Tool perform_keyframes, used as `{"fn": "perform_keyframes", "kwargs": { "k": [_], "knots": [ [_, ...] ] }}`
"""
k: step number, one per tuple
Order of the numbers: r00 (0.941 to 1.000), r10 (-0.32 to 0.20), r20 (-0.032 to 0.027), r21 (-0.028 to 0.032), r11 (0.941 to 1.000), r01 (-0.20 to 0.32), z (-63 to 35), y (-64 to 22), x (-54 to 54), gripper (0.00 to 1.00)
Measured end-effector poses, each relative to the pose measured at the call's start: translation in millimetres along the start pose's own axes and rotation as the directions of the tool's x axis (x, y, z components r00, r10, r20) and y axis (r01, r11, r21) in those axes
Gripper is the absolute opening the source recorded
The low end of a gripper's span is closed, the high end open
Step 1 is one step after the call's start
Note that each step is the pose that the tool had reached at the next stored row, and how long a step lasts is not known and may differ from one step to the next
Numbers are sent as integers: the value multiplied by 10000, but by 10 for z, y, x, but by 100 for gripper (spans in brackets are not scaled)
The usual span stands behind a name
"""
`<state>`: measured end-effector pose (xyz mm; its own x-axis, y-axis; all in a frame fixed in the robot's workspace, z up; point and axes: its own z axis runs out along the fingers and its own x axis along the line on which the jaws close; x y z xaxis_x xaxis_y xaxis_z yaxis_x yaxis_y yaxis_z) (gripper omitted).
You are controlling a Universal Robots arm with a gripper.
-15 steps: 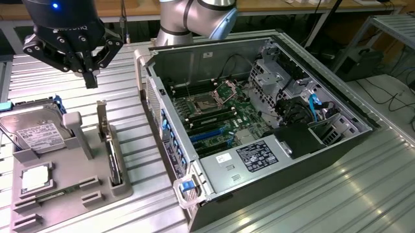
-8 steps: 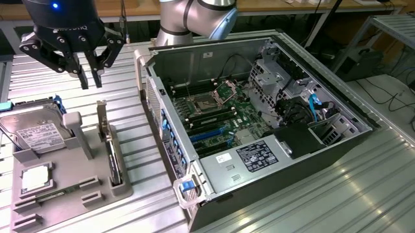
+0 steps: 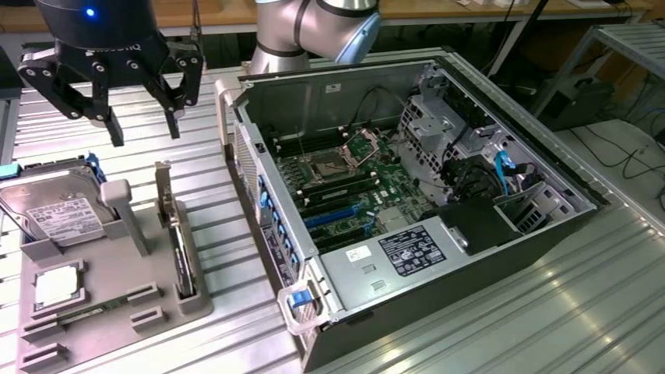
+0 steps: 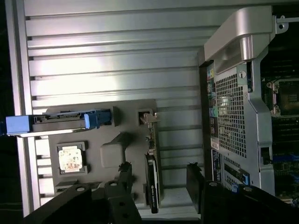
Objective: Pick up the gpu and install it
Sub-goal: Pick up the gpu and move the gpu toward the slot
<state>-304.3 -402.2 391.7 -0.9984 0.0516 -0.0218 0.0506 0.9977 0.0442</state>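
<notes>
Because the gpu (image 3: 180, 251) stands on edge in its grey holder (image 3: 146, 269), the pincer (image 3: 146, 136) hangs above it, spread wide and empty.

Grey tray (image 3: 156, 269) on the slatted table (image 3: 582, 312). Hard drive (image 3: 52, 214) propped at one end of the tray, CPU chip (image 3: 58, 286) beside it, and the open computer case (image 3: 322, 93) near the tray's long edge.

Robotics lab or workshop: a ribbed aluminium table (image 3: 582, 312) carries an open PC case (image 3: 311, 93) mid-frame and a parts fixture (image 3: 146, 269) lower left. A gripper (image 3: 146, 137) hangs upper left, with loose cables (image 3: 621, 152) at the right edge.
</notes>
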Motion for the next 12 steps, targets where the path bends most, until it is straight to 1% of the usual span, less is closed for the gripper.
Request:
{"fn": "perform_keyframes", "kwargs": {
  "k": [1,2,3,4,5,7,8,9,12],
  "knots": [
    [9999,-102,-36,1,9999,102,9,-3,1,60],
    [9998,-185,-70,-1,9998,185,22,-8,1,66],
    [9996,-256,-105,-2,9997,256,34,-20,0,66],
    [9995,-284,-122,1,9996,284,52,-56,-1,66],
    [9995,-288,-122,0,9996,288,69,-92,-3,66],
    [9995,-293,-125,-2,9996,293,111,-205,-7,66],
    [9994,-303,-137,0,9995,303,132,-257,-10,66],
    [9994,-316,-145,0,9995,316,147,-282,-11,66],
    [9993,-345,-146,-2,9994,345,215,-290,-9,66]
  ]
}}
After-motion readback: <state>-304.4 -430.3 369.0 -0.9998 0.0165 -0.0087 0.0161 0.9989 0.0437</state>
